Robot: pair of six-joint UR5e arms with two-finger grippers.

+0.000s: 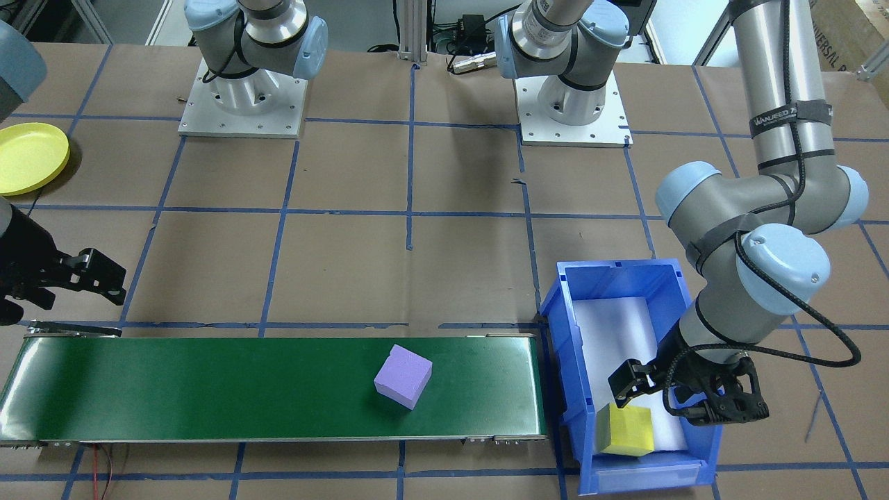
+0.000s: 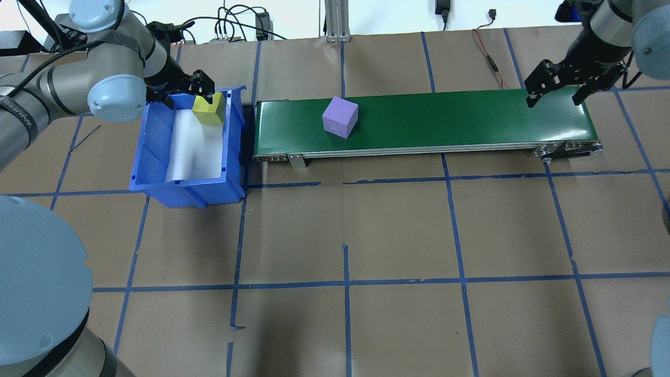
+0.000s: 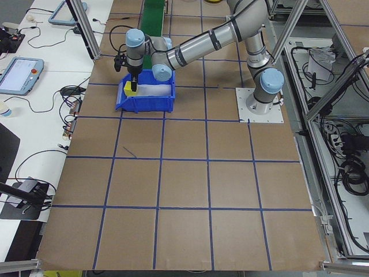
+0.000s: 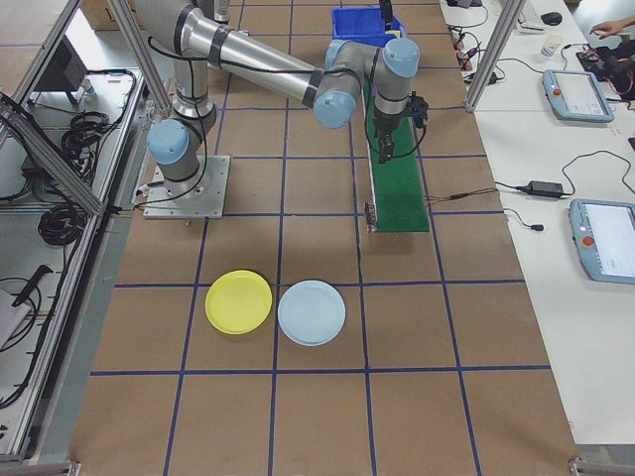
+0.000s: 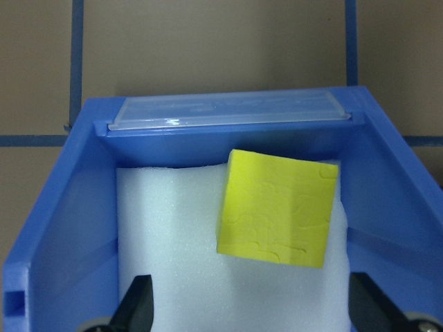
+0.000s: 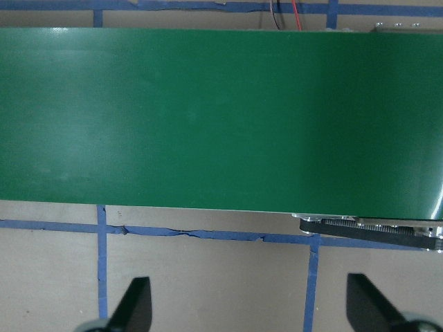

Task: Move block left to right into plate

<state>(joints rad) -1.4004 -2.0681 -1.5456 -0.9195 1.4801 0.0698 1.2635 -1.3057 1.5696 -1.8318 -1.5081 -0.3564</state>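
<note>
A: Where does everything sit right now?

B: The purple block (image 1: pixel 403 376) lies on the green belt (image 1: pixel 208 389), just left of centre in the front-facing frame. A yellow block (image 1: pixel 627 430) is in the blue bin (image 1: pixel 573 333) at the lower right, tilted against the bin's end wall on white foam. The yellow plate (image 1: pixel 29 157) is at the far left edge, well apart from the belt.

A: And the hands?

B: The left hand (image 5: pixel 249 312) hangs over the bin, fingers spread wide, holding nothing. The right hand (image 2: pixel 556 87) hovers above the belt's far end, upper right of the overhead frame, also spread wide and empty.

A: What could go wrong?

B: I'd say timing first. If the belt carries the purple block along, the right hand could close late and clip a corner, since the block sits skewed to the belt's edges. A skewed grasp might let it twist or drop.

A: Anything on the left?

B: The yellow block leans close to the bin wall, so one finger may strike the rim or wall on descent.

A: And the plate?

B: A pale blue plate (image 4: pixel 312 312) lies just beside the yellow one; a careless release could land there.
</note>
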